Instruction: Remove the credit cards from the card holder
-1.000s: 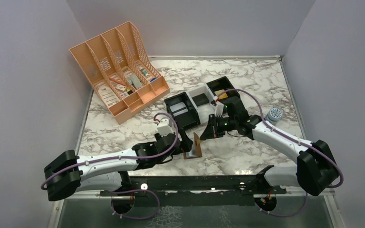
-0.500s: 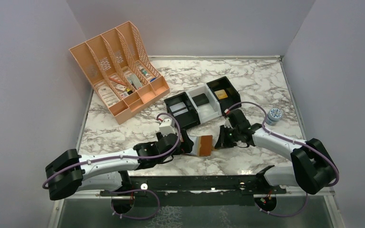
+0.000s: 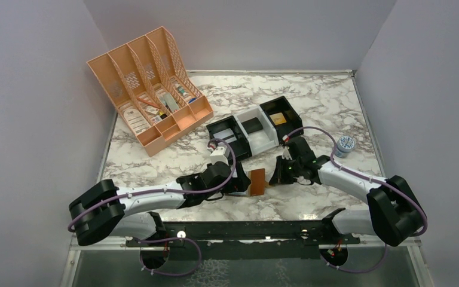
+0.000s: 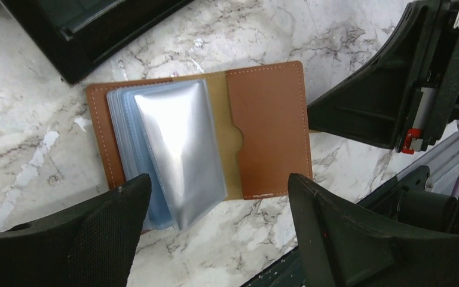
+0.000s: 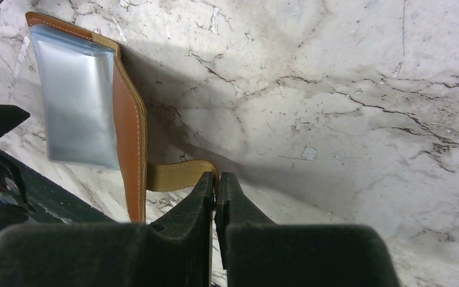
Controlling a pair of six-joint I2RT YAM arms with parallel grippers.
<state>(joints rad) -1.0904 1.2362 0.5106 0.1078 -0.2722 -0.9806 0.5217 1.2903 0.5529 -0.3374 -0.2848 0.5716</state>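
Card extraction, approach step: the card holder [image 4: 269,125] lies spread open on the marble table [image 3: 311,101] between the two arms, its stack of pale grey to blue-grey clear plastic card sleeves exposed in one half. The right gripper [image 5: 216,179], fingers pressed together, pinches the end of the snap tab [image 5: 179,176] and so appears to anchor the wallet, while the left gripper [image 4: 218,185] hovers above it with fingers spread wide, holding nothing. The next move likely calls for the left fingers to descend and close on the card edges alone, without catching the leather.
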